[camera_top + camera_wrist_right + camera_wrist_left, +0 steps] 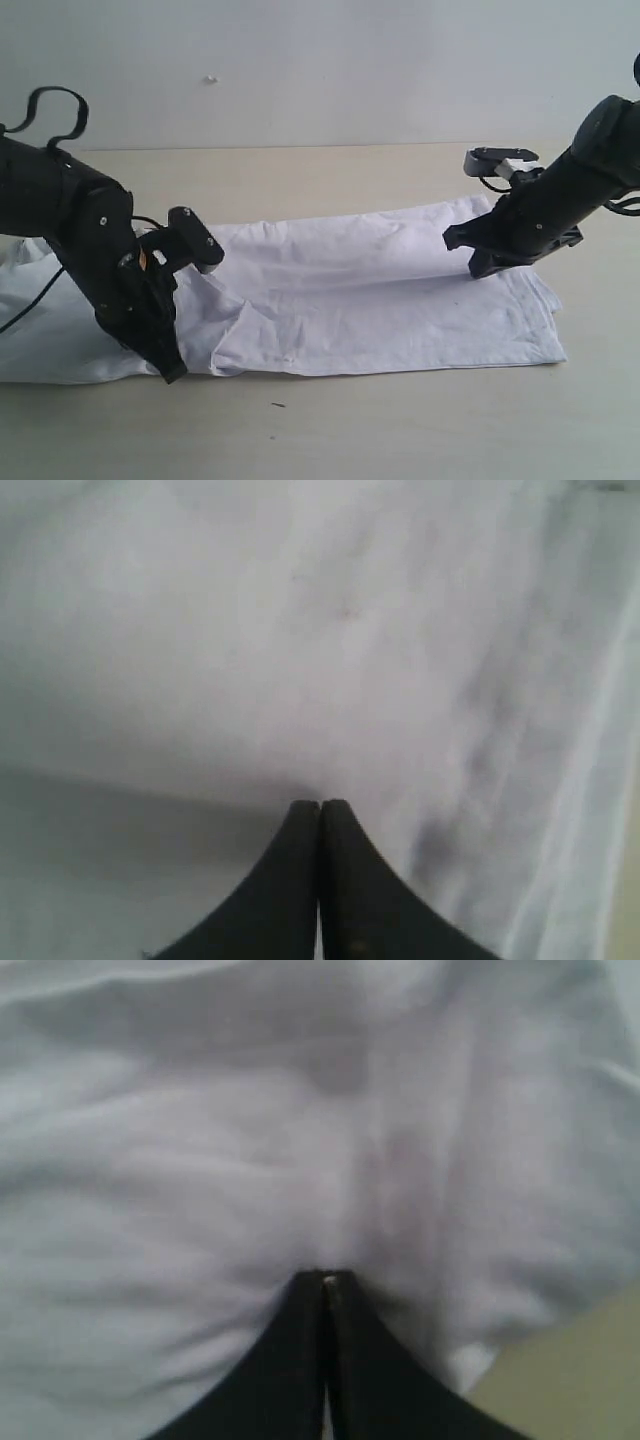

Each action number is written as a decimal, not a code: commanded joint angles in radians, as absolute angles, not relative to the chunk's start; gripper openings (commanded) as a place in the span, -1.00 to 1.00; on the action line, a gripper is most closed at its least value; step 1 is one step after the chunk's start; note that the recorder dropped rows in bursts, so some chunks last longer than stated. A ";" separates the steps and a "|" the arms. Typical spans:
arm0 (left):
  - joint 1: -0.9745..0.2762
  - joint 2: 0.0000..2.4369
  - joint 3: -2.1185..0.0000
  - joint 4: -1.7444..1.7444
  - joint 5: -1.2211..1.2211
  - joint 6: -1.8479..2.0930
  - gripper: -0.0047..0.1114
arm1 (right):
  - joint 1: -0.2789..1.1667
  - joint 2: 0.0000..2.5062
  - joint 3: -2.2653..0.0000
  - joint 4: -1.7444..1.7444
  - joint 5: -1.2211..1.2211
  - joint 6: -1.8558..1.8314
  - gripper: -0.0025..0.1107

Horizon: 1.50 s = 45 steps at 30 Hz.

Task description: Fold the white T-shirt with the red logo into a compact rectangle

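White T-shirt [380,300] lies long and partly folded on the table [400,430]. Left gripper [170,372] and right gripper [478,270] both have jaws squeezed together, tips on the cloth. If a pinch is weak, cloth may slip when lifted and the fold flops open

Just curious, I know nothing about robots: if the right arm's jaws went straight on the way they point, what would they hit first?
The white T-shirt: the shut jaws of the right arm point down at it, tips seemingly touching the cloth, with the table just beneath.
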<state>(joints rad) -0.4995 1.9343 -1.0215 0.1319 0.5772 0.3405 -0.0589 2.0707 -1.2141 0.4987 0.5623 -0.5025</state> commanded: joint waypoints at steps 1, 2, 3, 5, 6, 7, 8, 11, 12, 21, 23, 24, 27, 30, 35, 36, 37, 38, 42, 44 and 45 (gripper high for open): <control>-0.497 1.979 -1.023 0.181 0.596 0.329 -0.92 | -0.058 2.064 -1.199 0.219 0.490 -0.252 -0.96; -0.497 1.981 -1.023 0.189 0.596 0.329 -0.92 | -0.058 2.067 -1.199 0.154 0.490 -0.191 -0.96; -0.495 1.981 -1.023 0.194 0.596 0.329 -0.92 | -0.058 2.072 -1.199 0.106 0.497 -0.138 -0.96; -0.493 1.976 -1.023 0.206 0.598 0.329 -0.92 | -0.058 2.089 -1.198 0.070 0.514 -0.102 -0.96; -0.488 1.974 -1.023 0.206 0.598 0.329 -0.92 | -0.058 2.095 -1.198 0.068 0.526 -0.102 -0.96; -0.480 1.968 -1.023 0.206 0.598 0.329 -0.92 | -0.058 2.100 -1.193 0.066 0.528 -0.108 -0.96; -0.471 1.963 -1.023 0.206 0.598 0.326 -0.92 | -0.058 2.100 -1.186 0.060 0.528 -0.111 -0.96; -0.437 1.956 -1.023 0.206 0.609 0.318 -0.92 | -0.058 2.068 -1.129 0.051 0.476 -0.111 -0.96; -0.426 1.953 -1.023 0.206 0.613 0.318 -0.92 | -0.058 2.048 -1.109 0.048 0.458 -0.104 -0.96; -0.408 1.951 -1.023 0.179 0.687 0.352 -0.92 | -0.058 2.003 -1.054 0.060 0.531 -0.102 -0.96; -0.408 1.951 -1.023 0.132 0.754 0.418 -0.92 | -0.058 1.985 -1.054 0.073 0.531 -0.102 -0.96; -0.408 1.951 -1.023 0.125 0.779 0.437 -0.92 | -0.058 1.974 -1.054 0.073 0.527 -0.102 -0.96; -0.408 1.944 -1.023 0.113 0.792 0.440 -0.92 | -0.058 1.941 -1.054 0.083 0.517 -0.102 -0.96; -0.408 1.909 -1.023 0.107 0.757 0.440 -0.92 | -0.058 1.919 -1.054 0.122 0.508 -0.114 -0.96; -0.402 1.762 -1.021 0.099 0.653 0.428 -0.92 | -0.058 1.915 -1.054 0.174 0.477 -0.156 -0.96; -0.389 1.732 -1.019 0.099 0.633 0.412 -0.92 | -0.058 1.917 -1.054 0.184 0.471 -0.158 -0.96; -0.369 1.705 -1.014 0.099 0.606 0.382 -0.92 | -0.058 1.917 -1.054 0.184 0.467 -0.158 -0.96; -0.346 1.687 -1.010 0.102 0.579 0.347 -0.92 | -0.058 1.917 -1.054 0.184 0.467 -0.158 -0.96; -0.171 1.665 -1.001 0.102 0.499 0.138 -0.80 | -0.058 1.917 -1.054 0.184 0.465 -0.158 -0.96; -0.086 1.665 -1.001 0.089 0.471 0.076 -0.58 | -0.058 1.917 -1.054 0.184 0.461 -0.158 -0.96; -0.043 1.665 -0.996 0.081 0.454 0.058 -0.43 | -0.058 1.917 -1.054 0.184 0.458 -0.158 -0.96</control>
<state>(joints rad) -0.1424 1.6724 -1.0073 0.1039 0.5004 0.1523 -0.0542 1.9231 -1.0572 0.1809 0.4740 -0.1455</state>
